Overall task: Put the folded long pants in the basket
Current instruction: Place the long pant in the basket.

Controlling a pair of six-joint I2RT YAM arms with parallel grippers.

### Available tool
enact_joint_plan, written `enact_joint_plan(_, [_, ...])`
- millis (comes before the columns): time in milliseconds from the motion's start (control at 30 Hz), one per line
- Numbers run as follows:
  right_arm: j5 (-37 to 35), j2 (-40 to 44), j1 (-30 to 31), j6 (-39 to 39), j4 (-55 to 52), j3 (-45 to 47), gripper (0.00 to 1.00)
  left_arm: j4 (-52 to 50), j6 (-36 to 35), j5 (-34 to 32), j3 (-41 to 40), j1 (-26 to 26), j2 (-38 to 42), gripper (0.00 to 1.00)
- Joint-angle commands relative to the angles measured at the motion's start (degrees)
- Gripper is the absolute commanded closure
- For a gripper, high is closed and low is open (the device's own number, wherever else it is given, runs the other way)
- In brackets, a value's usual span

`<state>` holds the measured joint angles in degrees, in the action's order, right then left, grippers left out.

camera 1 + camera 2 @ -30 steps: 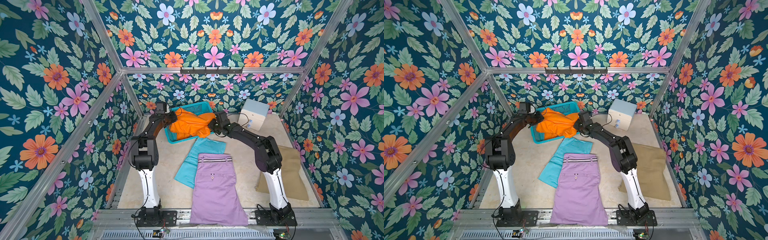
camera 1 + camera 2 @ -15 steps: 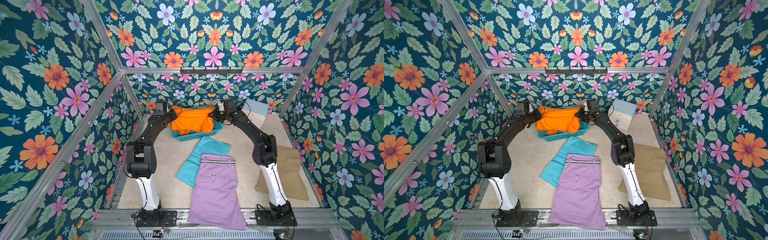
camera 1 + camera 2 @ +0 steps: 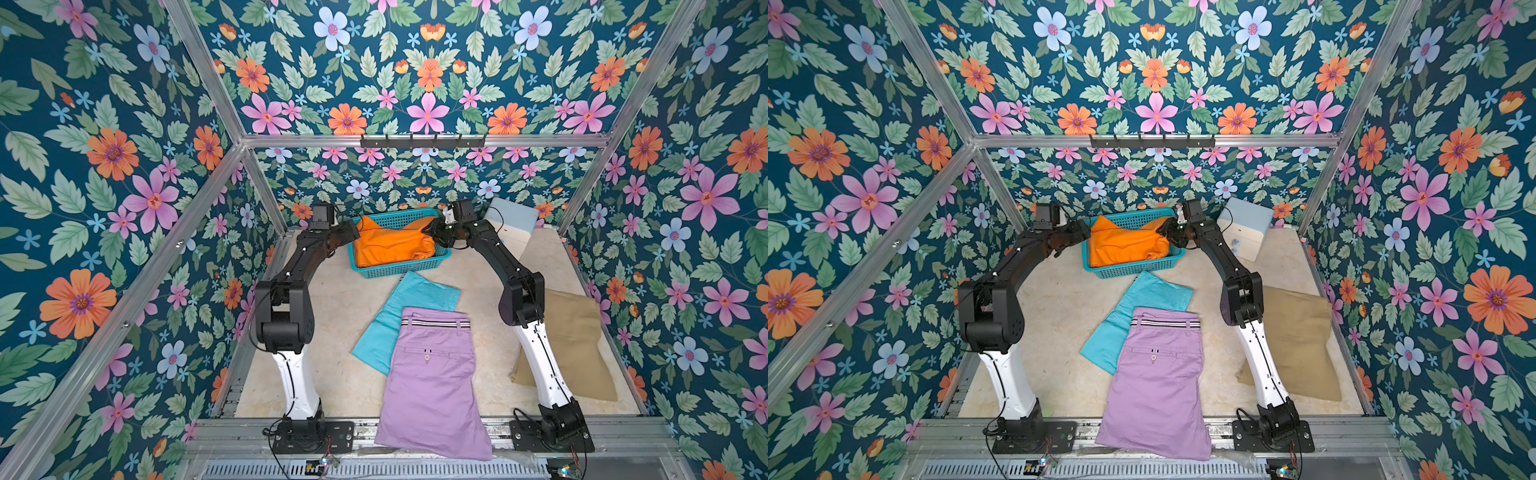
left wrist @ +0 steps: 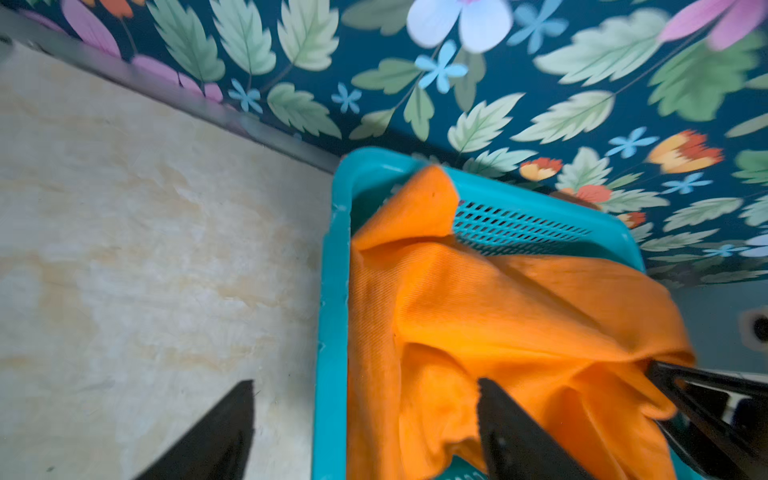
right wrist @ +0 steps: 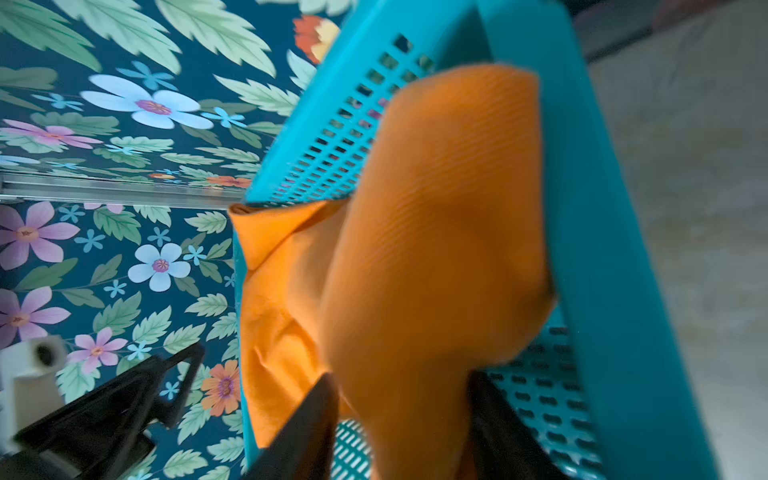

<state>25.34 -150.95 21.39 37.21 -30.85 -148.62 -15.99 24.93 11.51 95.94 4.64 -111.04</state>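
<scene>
Orange pants [image 3: 390, 249] dropped into basket [image 3: 399, 272]; outstretched left gripper [image 4: 365, 381] and right gripper [image 5: 401, 375] both spread apart.

A pale blue-and-white box [image 3: 513, 222] sits at the back of the marbled beige worktop [image 3: 332, 316] — close to the flowered wall [image 3: 415, 176]; a black hook rail [image 3: 422, 142] hangs on the metal frame [image 3: 291, 141] above.

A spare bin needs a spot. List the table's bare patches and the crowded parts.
Bare: the strip between the left arm and the turquoise pants; the strip between the lilac pants and the right arm; the corner between the white box and the tan pants. Crowded: the basket, holding orange pants, with the left gripper and right gripper at its ends.
</scene>
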Motion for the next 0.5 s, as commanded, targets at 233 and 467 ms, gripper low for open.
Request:
enact_joint_plan(233, [-12.3,17.0,-1.1,-7.4,-10.8,7.3,0.22,0.6,-0.8,2.3,-9.8,-0.2,14.0,0.12])
enact_joint_plan(467, [-10.7,36.7,-0.9,-8.9,-7.5,44.3,0.27,1.3,3.3,9.3,-24.2,1.0,20.0,0.31])
